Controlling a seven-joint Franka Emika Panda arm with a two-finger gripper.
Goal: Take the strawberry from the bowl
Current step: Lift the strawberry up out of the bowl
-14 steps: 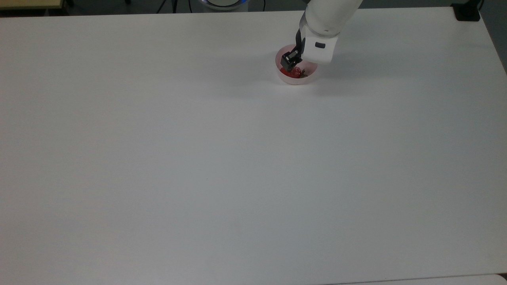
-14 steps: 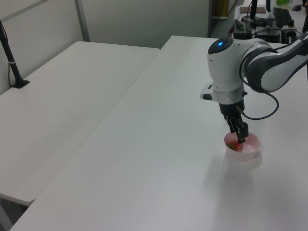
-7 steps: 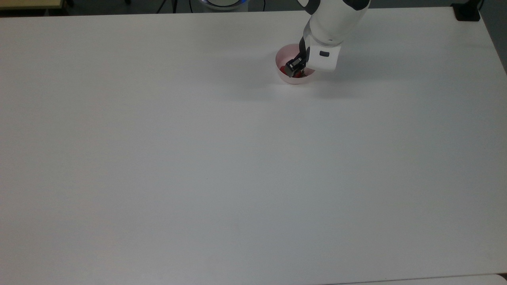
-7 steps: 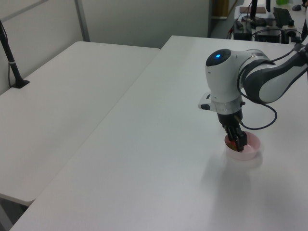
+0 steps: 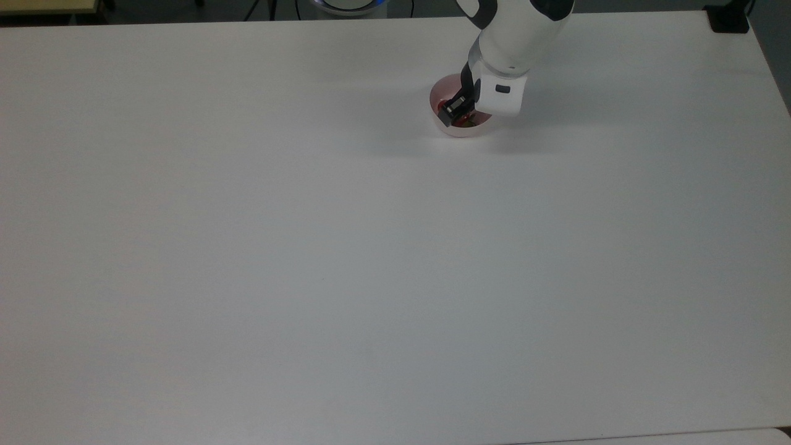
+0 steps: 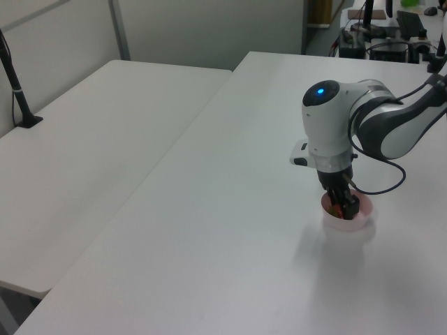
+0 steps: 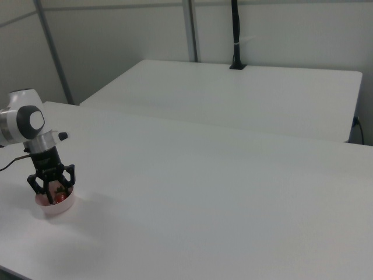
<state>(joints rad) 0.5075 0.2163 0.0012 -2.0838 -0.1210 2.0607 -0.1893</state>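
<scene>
Down inside the bowl [image 5: 446, 130] now. A second ago hung above the rim with red fruit showing plainly beneath; half a second ago was partway in. Gripper [image 5: 456, 110] now sunk low enough to cover most of the strawberry [image 5: 461, 123]. Bowl itself seems nudged slightly toward the table's near edge in the top view, so probably brushed on the way down.

Means the reach looks finished and the grasp is the step in hand; nothing lifted yet.

Seen from the left view: gripper [image 6: 342, 204] plunged into the bowl [image 6: 349, 225], a sliver of red at its tip. From the right view: gripper [image 7: 52, 189] set over the strawberry [image 7: 59, 188], bowl [image 7: 55, 208] beneath. Spread or pinching: still spread.

Strawberry still in the bowl, toward its near-left side in the top view, lying low against the bottom. Small, glossy red, with dark leafy bits showing at the right of the red. Bowl pale pink and low-walled, close to the table's far edge, somewhat right of middle in the top view. Light enough to slide, likely.
</scene>
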